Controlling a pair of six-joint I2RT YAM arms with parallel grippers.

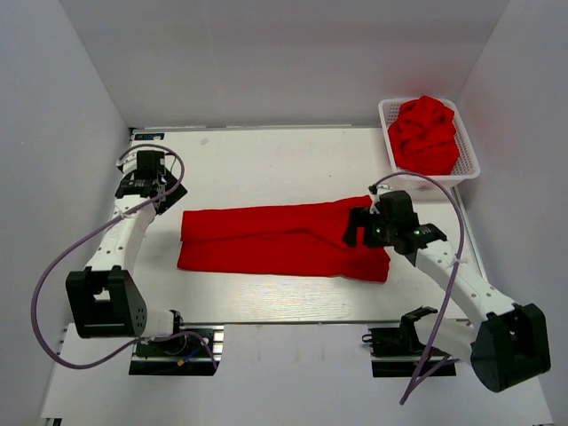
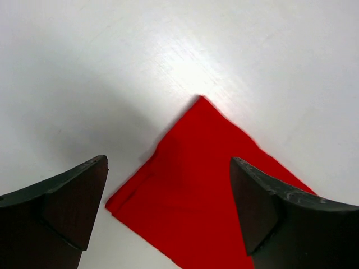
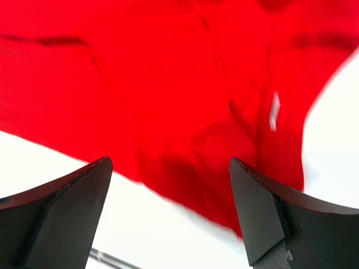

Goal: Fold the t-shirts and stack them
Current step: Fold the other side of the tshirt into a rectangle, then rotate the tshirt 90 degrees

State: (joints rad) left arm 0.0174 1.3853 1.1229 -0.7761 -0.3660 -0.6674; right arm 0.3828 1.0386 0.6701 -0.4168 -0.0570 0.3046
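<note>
A red t-shirt (image 1: 280, 241) lies folded into a long band across the middle of the white table (image 1: 266, 160). My left gripper (image 1: 147, 175) is open and empty, hovering off the shirt's left end; its wrist view shows the shirt's left corner (image 2: 202, 185) between its fingers. My right gripper (image 1: 358, 227) is open and empty over the shirt's right end; its wrist view shows the red cloth (image 3: 185, 95) and its near edge below the fingers. More red shirts (image 1: 426, 133) are piled in a white basket (image 1: 469, 160) at the back right.
White walls close in the table on the left, back and right. The basket stands against the right wall. Bare table lies behind the shirt and along the front edge (image 1: 266, 311).
</note>
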